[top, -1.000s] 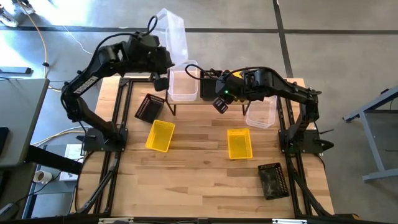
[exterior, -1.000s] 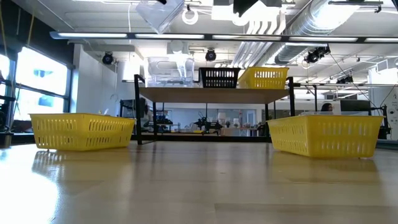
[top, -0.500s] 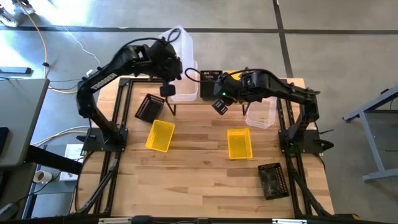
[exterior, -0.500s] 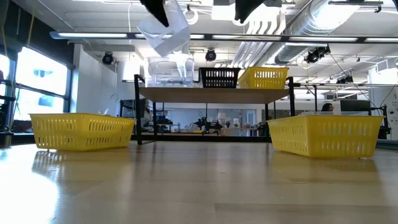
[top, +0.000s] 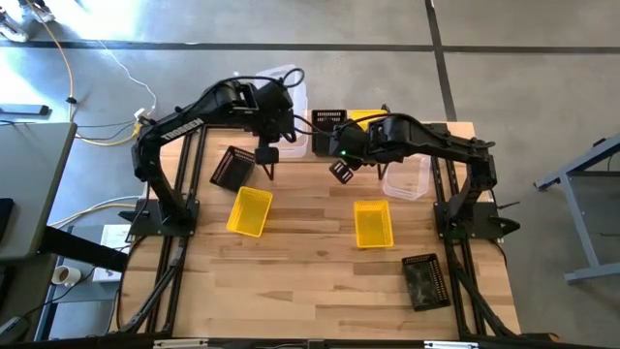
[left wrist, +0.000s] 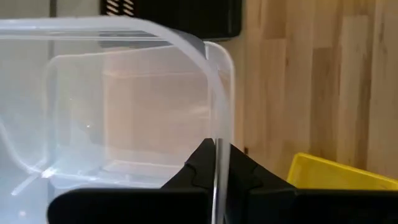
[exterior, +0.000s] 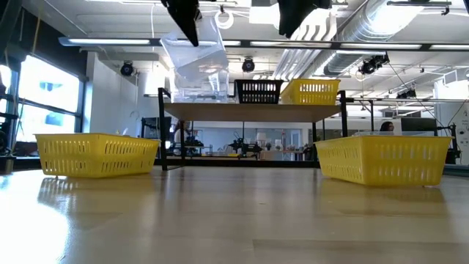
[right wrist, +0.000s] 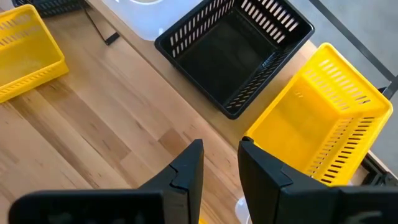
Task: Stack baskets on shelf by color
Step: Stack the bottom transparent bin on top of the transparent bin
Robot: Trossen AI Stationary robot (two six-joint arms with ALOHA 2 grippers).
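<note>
Two baskets, black (right wrist: 233, 53) and yellow (right wrist: 317, 121), sit beside the held clear bin (left wrist: 124, 106).

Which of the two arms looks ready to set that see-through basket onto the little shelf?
Likely the left: its gripper pinches the clear basket right above another clear one on the shelf. The right gripper is empty.

high: overhead, straight down | low: tabletop level | wrists: close | shared: shelf (exterior: 253, 111)

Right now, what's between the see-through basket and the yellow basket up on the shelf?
A black mesh basket sits between the clear basket and yellow basket on the shelf, seen in the low view.
</note>
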